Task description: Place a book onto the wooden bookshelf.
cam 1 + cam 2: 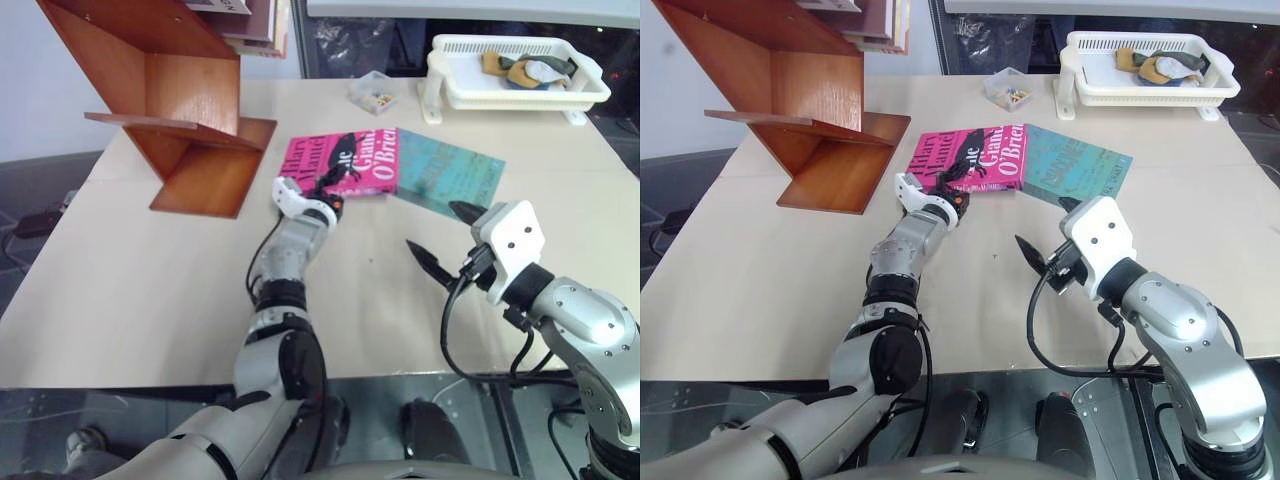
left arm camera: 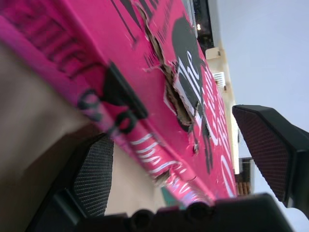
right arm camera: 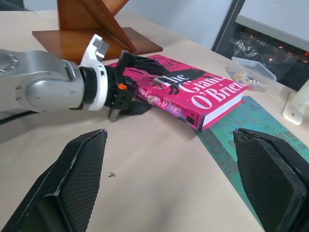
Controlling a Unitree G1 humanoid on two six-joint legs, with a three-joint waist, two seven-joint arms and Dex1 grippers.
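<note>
The pink paperback (image 1: 340,163) lies flat on the worktop (image 1: 130,290), near the middle, its right end overlapping a thinner teal book (image 1: 450,170). The left gripper (image 1: 330,190) is at the paperback's near spine edge with its fingers spread wide: in the left wrist view one finger (image 2: 94,174) sits low by the worktop under the spine and the other (image 2: 270,150) stands above the cover. The jaws bracket the edge but have not closed, so nothing is gripped yet. The right gripper (image 1: 440,240) hangs open and empty, nearer than the books and to the right, just short of the teal one.

I judge the task to be at its start: the book is reached but not grasped, and lifting it, carrying it left and setting it on the shelf all remain.

The wooden bookshelf (image 1: 180,100) stands tilted at the far left corner, its slanted boards forming open bays, with a few books (image 1: 255,25) already in its upper part. The stretch of worktop between the paperback and the shelf looks free. A small clear box (image 1: 372,92) of small bits sits beyond the books, and a white basket tray (image 1: 515,75) holding odds and ends is at the far right; both are out of the likely path. The teal book under the paperback's end may shift when the paperback is lifted.
</note>
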